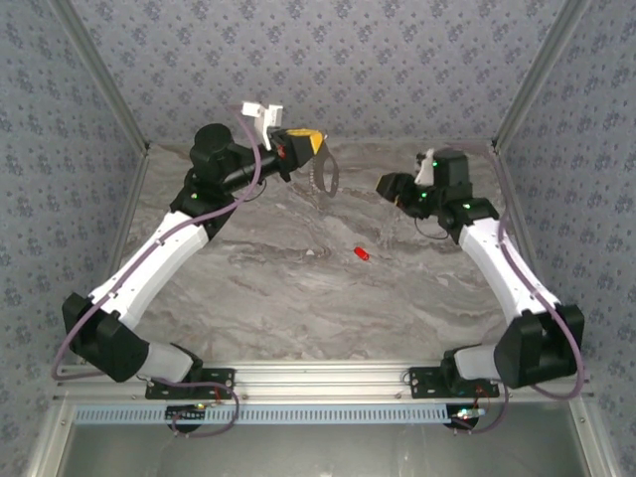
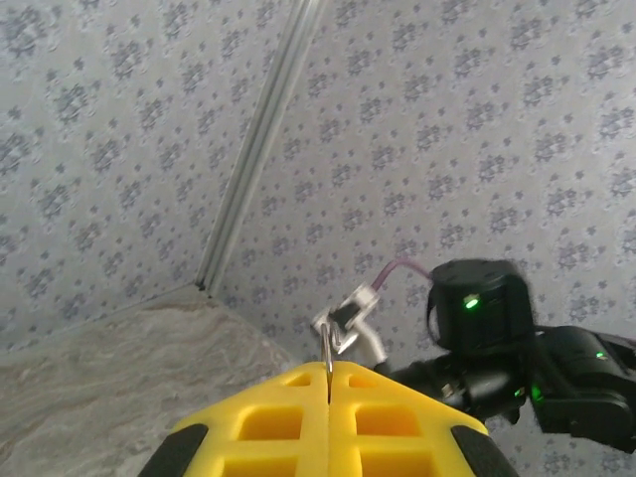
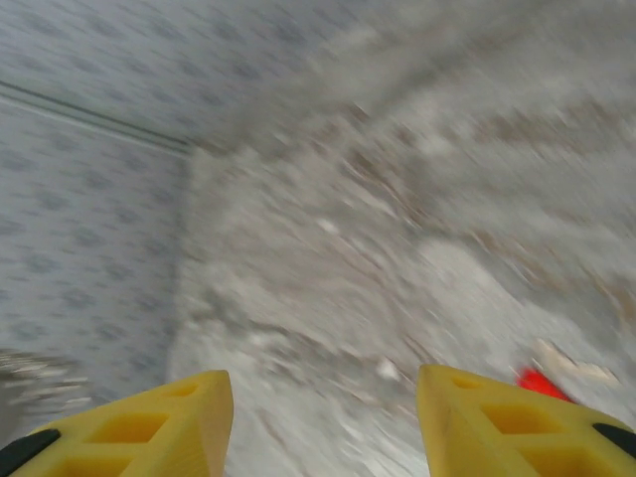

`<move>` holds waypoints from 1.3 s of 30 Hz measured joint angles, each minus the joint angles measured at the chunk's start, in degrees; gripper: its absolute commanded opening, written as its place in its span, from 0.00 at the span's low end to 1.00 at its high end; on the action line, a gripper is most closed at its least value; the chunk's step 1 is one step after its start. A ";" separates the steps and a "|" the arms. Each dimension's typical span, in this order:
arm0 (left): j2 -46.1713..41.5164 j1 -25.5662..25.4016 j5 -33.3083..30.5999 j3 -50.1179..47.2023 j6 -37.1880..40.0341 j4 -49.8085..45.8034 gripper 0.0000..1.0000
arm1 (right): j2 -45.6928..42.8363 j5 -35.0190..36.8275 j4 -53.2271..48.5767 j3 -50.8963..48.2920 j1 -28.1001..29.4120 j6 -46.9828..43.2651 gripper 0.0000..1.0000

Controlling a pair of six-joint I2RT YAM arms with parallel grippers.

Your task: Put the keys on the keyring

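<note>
Held up above the back of the marble table, my left gripper [image 1: 314, 145] is shut on the keyring [image 1: 324, 179], a thin grey loop hanging down from its yellow fingers. In the left wrist view the gripper [image 2: 329, 374] pinches the ring's edge [image 2: 327, 354], which sticks up from the seam between the pads. The one red key [image 1: 362, 254] lies on the table, nearer than both grippers. My right gripper [image 1: 391, 186] hovers to the right of the ring, apart from it, and stands open [image 3: 323, 397] with nothing between its fingers. Low at the right of the blurred right wrist view lies the key [image 3: 542, 383].
Patterned walls close the marble table [image 1: 298, 298] in at the back and both sides, with metal corner posts [image 1: 109, 89]. The right arm's wrist [image 2: 487, 318] faces the left gripper from close by. An aluminium rail [image 1: 318, 383] runs along the near edge.
</note>
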 measured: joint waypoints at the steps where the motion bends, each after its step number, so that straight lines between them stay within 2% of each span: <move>1: -0.35 0.00 -0.48 -0.52 0.28 -0.50 0.00 | 1.92 1.09 -1.79 -0.37 0.72 -1.03 0.51; 8: -1.42 0.42 -2.25 -3.93 0.81 -1.84 0.00 | 14.21 8.63 -9.18 0.24 7.08 -6.60 0.49; 16: -3.52 2.91 -4.35 -8.04 0.33 -2.14 0.00 | 25.40 17.14 -15.50 9.11 13.05 -11.43 0.43; 27: -6.19 4.90 -5.11 -8.90 -0.31 -2.03 0.00 | 34.73 25.22 -21.29 16.98 16.48 -13.03 0.38; 33: -6.32 5.40 -5.11 -9.05 -0.74 -2.01 0.00 | 39.50 27.56 -24.30 23.37 17.79 -13.20 0.29; 39: -6.36 5.66 -5.09 -9.55 -1.20 -1.62 0.00 | 42.64 30.27 -27.89 26.32 18.69 -12.96 0.24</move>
